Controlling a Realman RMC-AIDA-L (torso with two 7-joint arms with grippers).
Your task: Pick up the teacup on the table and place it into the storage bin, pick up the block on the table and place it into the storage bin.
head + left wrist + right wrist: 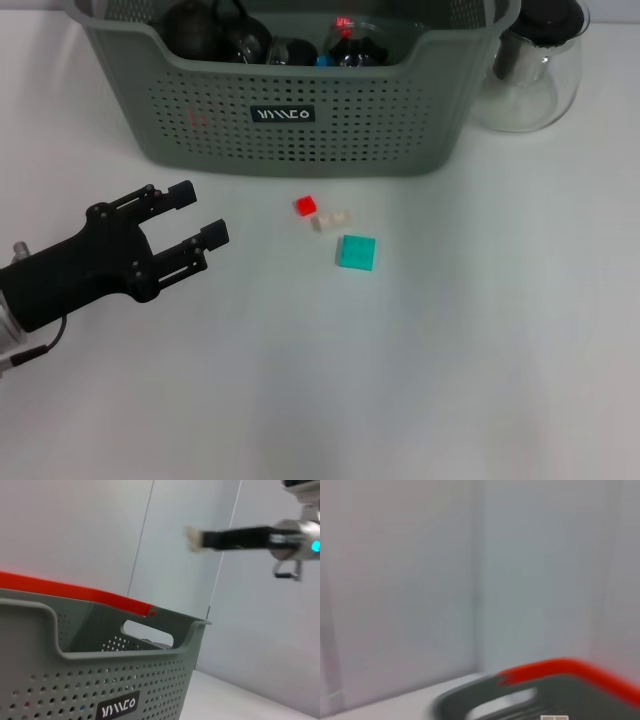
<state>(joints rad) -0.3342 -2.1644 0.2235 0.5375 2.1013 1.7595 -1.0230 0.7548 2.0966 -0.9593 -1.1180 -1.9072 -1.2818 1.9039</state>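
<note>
Fingers (195, 193) of my left gripper (199, 213) spreading apart, grasping nothing, hovering over the table (420, 380), storage bin (300, 110) sitting beyond, red block (306, 205), cream block (331, 221) and teal block (356, 252) lying near its front wall.

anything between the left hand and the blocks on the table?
No. In the head view only bare table separates the open left hand from the red block, beige block and teal block.

Matte black two-fingered left pincer (196, 217)
</note>
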